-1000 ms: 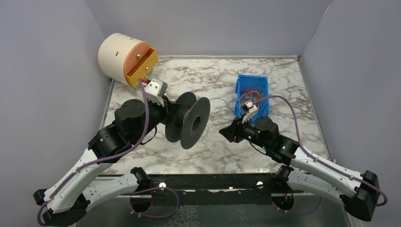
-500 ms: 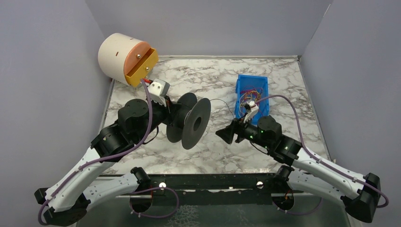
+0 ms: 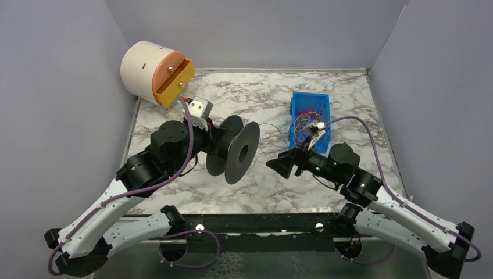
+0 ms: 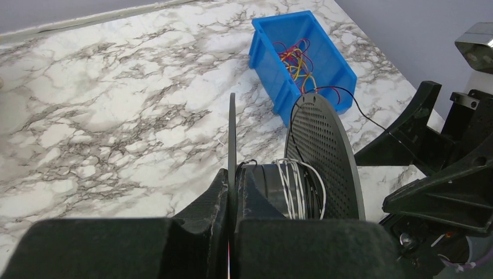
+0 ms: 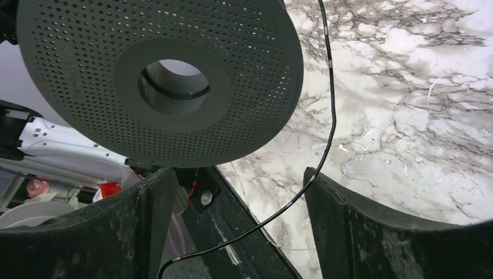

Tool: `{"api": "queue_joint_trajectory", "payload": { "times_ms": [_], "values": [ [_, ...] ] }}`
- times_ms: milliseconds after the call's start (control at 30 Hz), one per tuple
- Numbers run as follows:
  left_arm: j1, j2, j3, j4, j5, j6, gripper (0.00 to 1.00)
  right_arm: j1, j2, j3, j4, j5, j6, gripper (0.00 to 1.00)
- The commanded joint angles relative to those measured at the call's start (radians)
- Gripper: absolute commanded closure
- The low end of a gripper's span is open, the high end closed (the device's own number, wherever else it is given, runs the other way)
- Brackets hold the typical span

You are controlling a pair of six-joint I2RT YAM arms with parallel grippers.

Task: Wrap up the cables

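Top external view: a black perforated spool was held on edge over the middle of the marble table, one flange clamped in the left gripper. White and black wire was wound on its hub. A thin black cable passed between the widely parted fingers of the right gripper. A blue bin of coloured wires stood behind, and grey walls enclosed the table.

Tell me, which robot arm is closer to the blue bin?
Right. The right end effector hangs open just near-left of the bin. The left end effector is farther left, clamped on the spool.
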Motion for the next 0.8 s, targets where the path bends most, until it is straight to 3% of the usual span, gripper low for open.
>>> {"api": "queue_joint_trajectory", "payload": {
  "times_ms": [0, 400, 600, 767],
  "values": [
    [0.001, -0.007, 0.002, 0.091, -0.001, -0.015, 1.00, -0.007, -0.028, 0.040, -0.036, -0.034, 0.032, 0.16],
    [0.000, -0.010, 0.006, 0.090, -0.024, -0.005, 1.00, -0.008, -0.082, 0.041, -0.152, 0.025, 0.065, 0.16],
    [0.001, -0.006, 0.018, 0.092, -0.019, -0.002, 1.00, -0.007, -0.092, 0.005, -0.150, 0.069, 0.079, 0.17],
    [-0.001, -0.004, 0.019, 0.096, -0.017, -0.006, 1.00, -0.008, -0.065, -0.046, -0.058, 0.042, 0.127, 0.23]
  ]
}}
